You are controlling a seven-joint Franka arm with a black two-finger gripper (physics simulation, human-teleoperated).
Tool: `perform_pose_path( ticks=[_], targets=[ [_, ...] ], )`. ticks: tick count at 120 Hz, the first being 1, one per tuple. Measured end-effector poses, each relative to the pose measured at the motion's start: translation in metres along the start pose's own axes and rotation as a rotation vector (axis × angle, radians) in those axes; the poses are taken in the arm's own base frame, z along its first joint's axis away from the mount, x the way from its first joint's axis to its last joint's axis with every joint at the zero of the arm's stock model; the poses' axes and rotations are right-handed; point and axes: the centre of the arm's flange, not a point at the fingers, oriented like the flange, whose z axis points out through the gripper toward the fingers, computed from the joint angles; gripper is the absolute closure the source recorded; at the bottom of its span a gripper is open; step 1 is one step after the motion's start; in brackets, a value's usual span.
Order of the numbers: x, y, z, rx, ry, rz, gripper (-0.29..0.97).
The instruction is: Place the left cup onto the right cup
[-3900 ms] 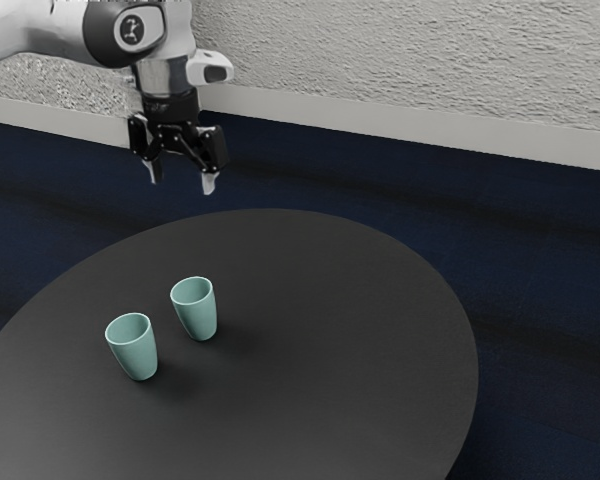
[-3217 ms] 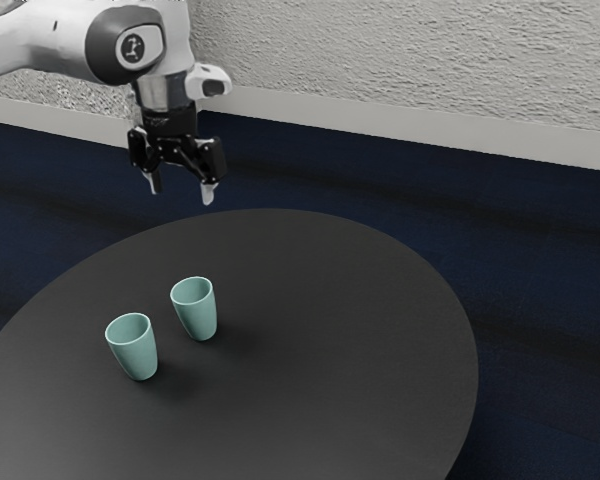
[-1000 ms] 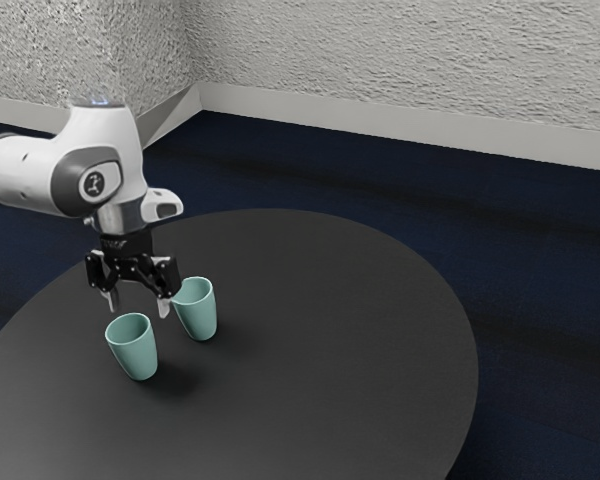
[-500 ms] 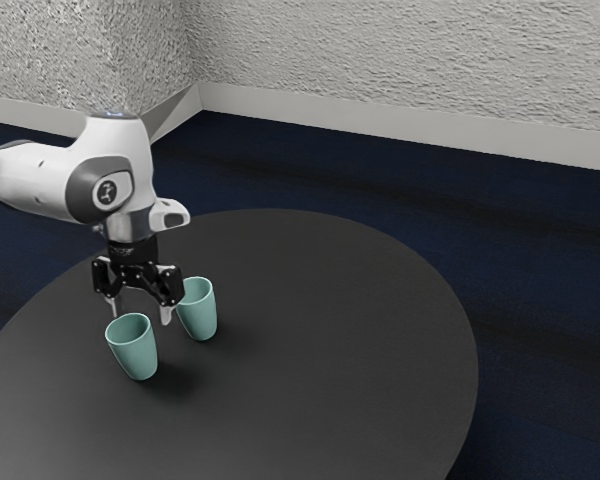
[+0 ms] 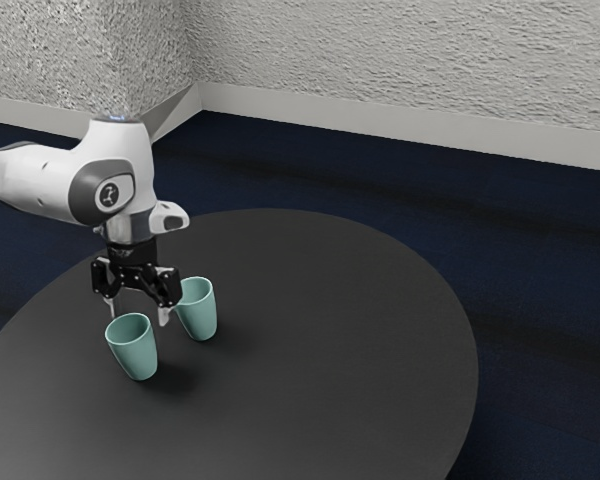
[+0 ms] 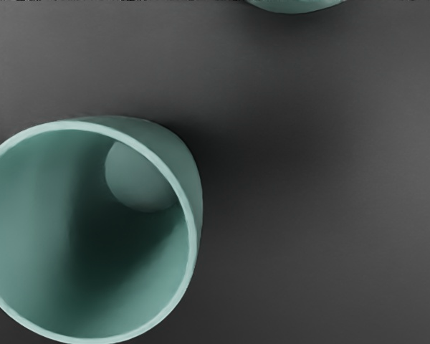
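Left cup (image 5: 132,346) is nearest the camera: upright on the table (image 5: 330,330), mouth up, toward the exterior view's left. Teal, tapers toward the base. Not lifted, not stacked.

Gripper (image 5: 135,314) hangs right over it, pointing down, fingers spread wide and holding nothing. Fingertips sit about at rim height, one outside the rim on the exterior view's left, the other in the gap between the two cups. Can't tell if either tip touches the rim.

In the wrist view the left cup (image 6: 86,229) is seen straight down the bore, nothing inside, base visible, just under the hand. A sliver of the right cup's (image 6: 294,4) rim shows beyond it, with bare table (image 6: 308,179) between.

Right cup (image 5: 195,307) is just behind and to the exterior view's right of the left one: same colour and shape, upright, close but apart.

Arm (image 5: 70,185) comes in from the exterior view's left, wrist bent down. Behind: dark blue floor (image 5: 430,200), pale baseboard (image 5: 400,122), rough grey wall (image 5: 380,50).
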Motion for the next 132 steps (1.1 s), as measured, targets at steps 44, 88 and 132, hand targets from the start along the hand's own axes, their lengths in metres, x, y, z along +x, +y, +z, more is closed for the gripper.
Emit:
perform_pose_path(
  ticks=[44, 88, 132],
  targets=[
    [0.017, -0.010, 0.010, 0.011, -0.015, -0.017, 0.05],
    [0.027, 0.010, 0.017, 0.022, -0.014, 0.017, 0.05],
    [0.028, 0.004, 0.023, 0.011, -0.018, 0.000, 0.05]
  ],
)
